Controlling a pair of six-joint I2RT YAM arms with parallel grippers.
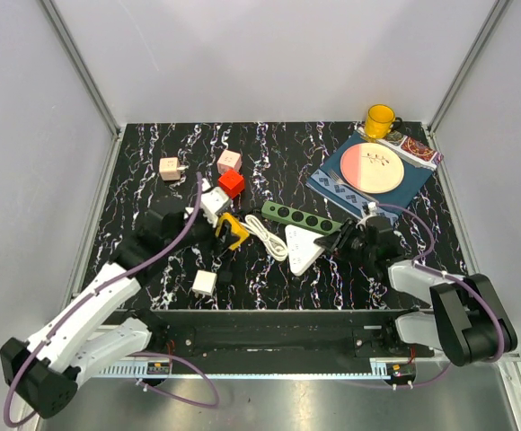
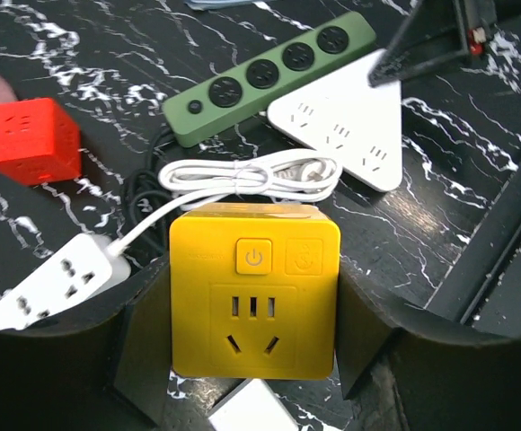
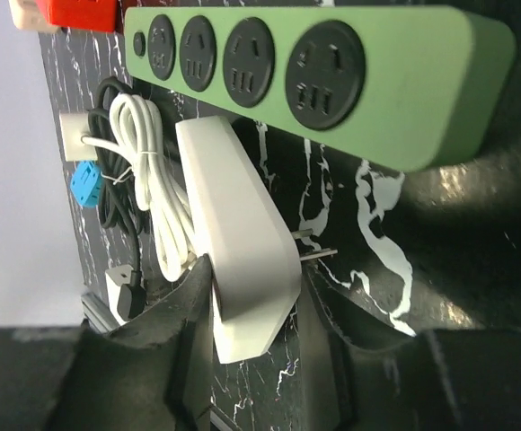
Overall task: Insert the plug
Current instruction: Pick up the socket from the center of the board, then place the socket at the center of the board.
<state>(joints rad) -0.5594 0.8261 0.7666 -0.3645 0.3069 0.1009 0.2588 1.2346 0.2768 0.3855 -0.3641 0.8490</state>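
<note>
Grip first: our left gripper [image 1: 228, 232] is pinched on a yellow cube socket [image 2: 254, 269], one finger against each side wall. The face with the power button and the pin slots is turned to the wrist camera. It sits left of the table's middle, and the cube hangs well above the table [image 1: 153, 162].

Our right gripper [image 3: 251, 287] is pressed onto a white triangular plug block [image 3: 234, 206], with a finger [image 3: 193, 296] touching one flat side and the other finger against the opposite side. Two metal prongs [image 3: 314, 247] stick out of the block's side, pointing down toward the table alongside the green power strip [image 3: 332, 81] but apart from it. The strip lies flat near the middle of the table, its four round outlets facing up, and the block lies just beside it toward the near edge.

A coiled white cable [image 3: 153, 180] lies between the block and the yellow cube, touching the block. A red cube [image 1: 232, 183] stands just beyond the left gripper, toward the far edge. Two pale pink cubes [image 1: 169, 168] are farther toward the far left corner. A white cube [image 1: 205, 284] sits by the near edge. In the far right corner a yellow mug [image 1: 379, 119] stands behind a plate [image 1: 359, 157] on a blue mat [image 1: 325, 182].
</note>
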